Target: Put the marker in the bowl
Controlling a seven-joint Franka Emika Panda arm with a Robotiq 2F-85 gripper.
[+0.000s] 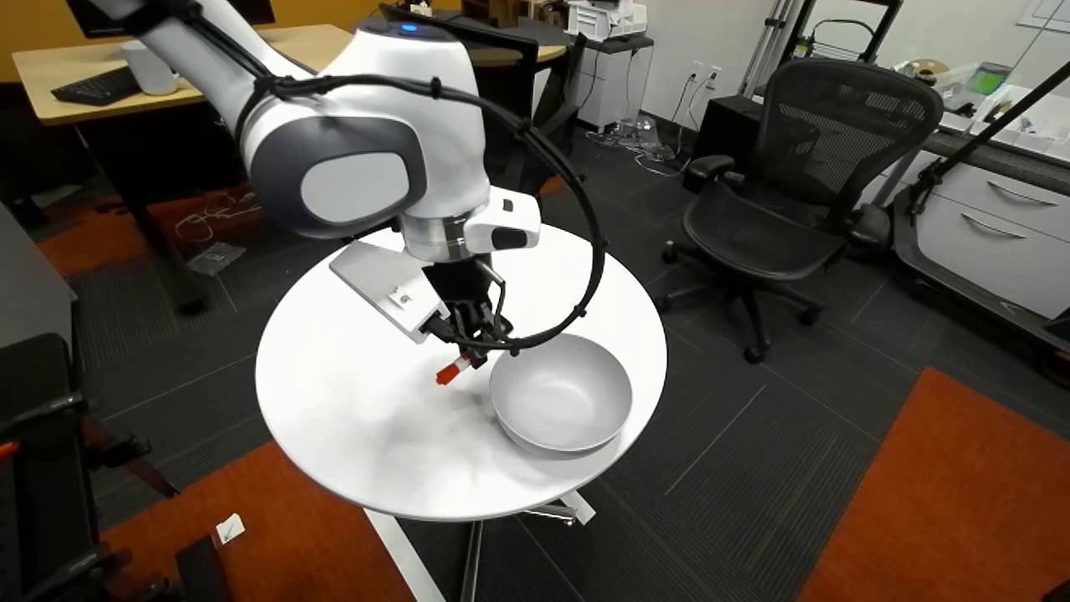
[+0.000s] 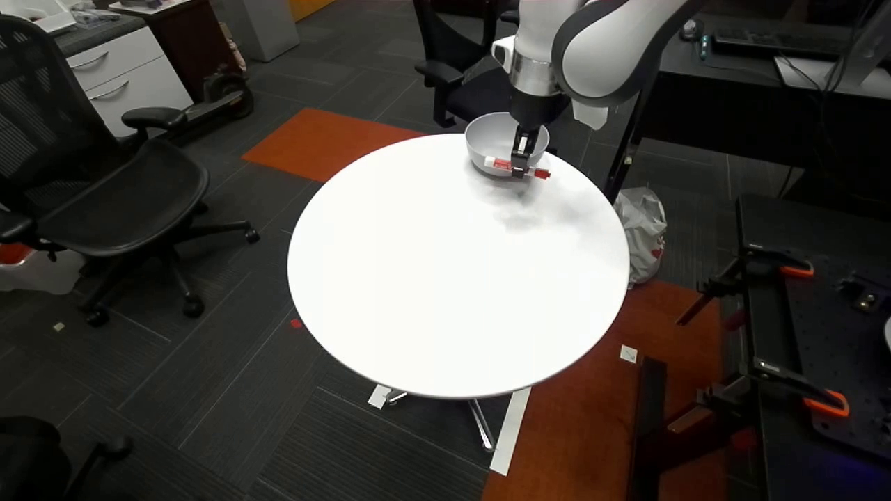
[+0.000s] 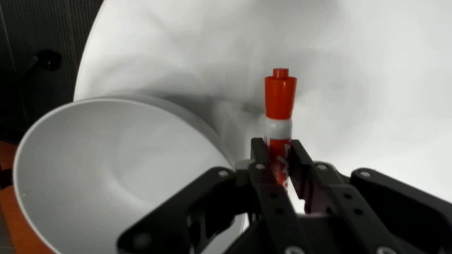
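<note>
The red marker [image 3: 280,98] with a white band is held between the fingers of my gripper [image 3: 277,148]. It also shows in both exterior views [image 1: 452,370] [image 2: 501,165], lying roughly level. In an exterior view a whitish end sticks out on one side of the fingers and the red cap on the other. The grey bowl [image 3: 88,158] stands upright on the table, to the left of the gripper in the wrist view. It shows in both exterior views [image 1: 562,401] [image 2: 491,139] and looks empty. The gripper [image 1: 478,359] is beside the bowl's rim, above the table.
The round white table [image 2: 452,278] carries the bowl near its edge. Black office chairs [image 1: 836,167] [image 2: 125,188] stand around it. A dark bench with orange-handled clamps [image 2: 821,348] stands off the table's side. A black cable loop [image 1: 577,192] hangs from the arm.
</note>
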